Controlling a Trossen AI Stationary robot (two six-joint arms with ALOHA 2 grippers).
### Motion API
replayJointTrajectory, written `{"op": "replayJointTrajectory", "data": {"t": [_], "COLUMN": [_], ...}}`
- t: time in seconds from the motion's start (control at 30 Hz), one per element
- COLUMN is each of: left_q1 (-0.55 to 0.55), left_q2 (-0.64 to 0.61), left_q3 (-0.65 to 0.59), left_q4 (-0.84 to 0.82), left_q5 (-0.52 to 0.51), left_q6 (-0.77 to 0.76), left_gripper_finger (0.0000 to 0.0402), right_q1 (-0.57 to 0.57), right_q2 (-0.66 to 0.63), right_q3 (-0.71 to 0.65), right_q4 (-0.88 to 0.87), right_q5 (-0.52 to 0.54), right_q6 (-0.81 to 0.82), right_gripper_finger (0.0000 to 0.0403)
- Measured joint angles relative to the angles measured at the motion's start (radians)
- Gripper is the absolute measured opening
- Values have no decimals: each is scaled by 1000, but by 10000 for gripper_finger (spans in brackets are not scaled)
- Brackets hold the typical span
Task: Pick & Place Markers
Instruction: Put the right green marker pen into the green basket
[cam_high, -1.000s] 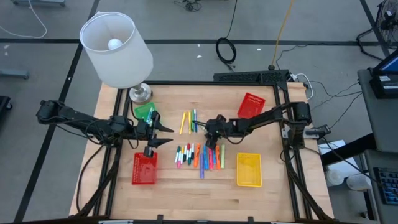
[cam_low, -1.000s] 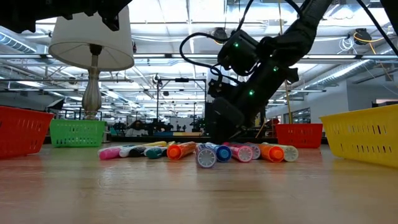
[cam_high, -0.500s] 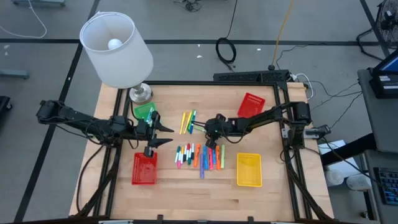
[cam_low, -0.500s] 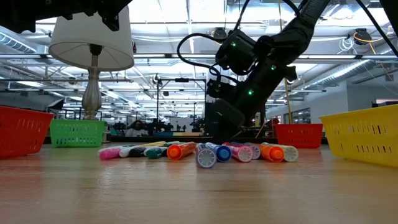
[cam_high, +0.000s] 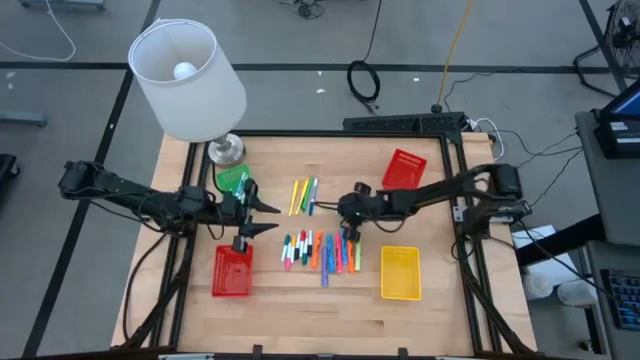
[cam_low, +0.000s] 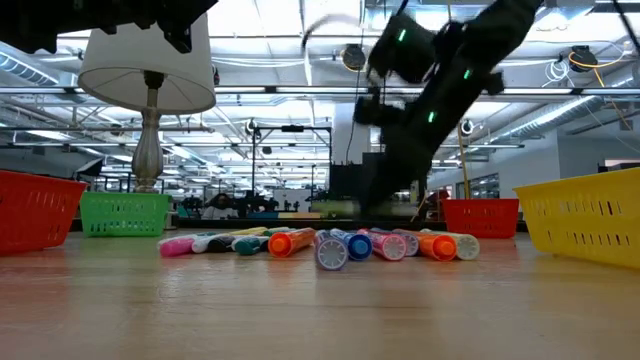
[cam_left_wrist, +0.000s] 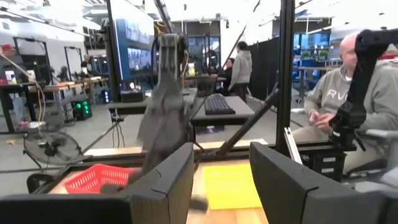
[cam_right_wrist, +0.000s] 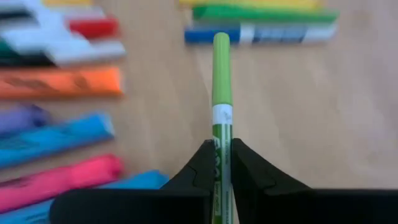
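The right gripper is clamped on a thin light-green plastic marker, held near one end of its barrel; the rest sticks straight out beyond the fingertips, above the wooden table. It looks light, rigid and smooth, so a grip nearer mid-barrel would likely resist pivoting better. Past the marker's far tip lie a blue-and-white marker and a green one; to one side of the fingers, orange, blue and pink markers. The left gripper waits with fingers apart, holding nothing.
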Motion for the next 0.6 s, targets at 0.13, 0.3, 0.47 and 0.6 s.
{"op": "replayJointTrajectory", "data": {"t": [0.13,0.3,0.47,0.6], "left_q1": [3,4,4,4], "left_q2": [0,0,0,0], "left_q3": [0,0,0,0], "left_q4": [-3,0,1,1], "left_q5": [-4,-4,-5,-7], "left_q6": [-1,-2,-3,-3], "left_gripper_finger": [166,166,166,166], "right_q1": [55,106,131,136], "right_q2": [-116,-281,-418,-499], "right_q3": [-43,-131,-247,-310], "right_q4": [0,67,226,272], "right_q5": [118,161,160,160], "right_q6": [-17,-24,-65,-62], "right_gripper_finger": [18,18,18,18]}}
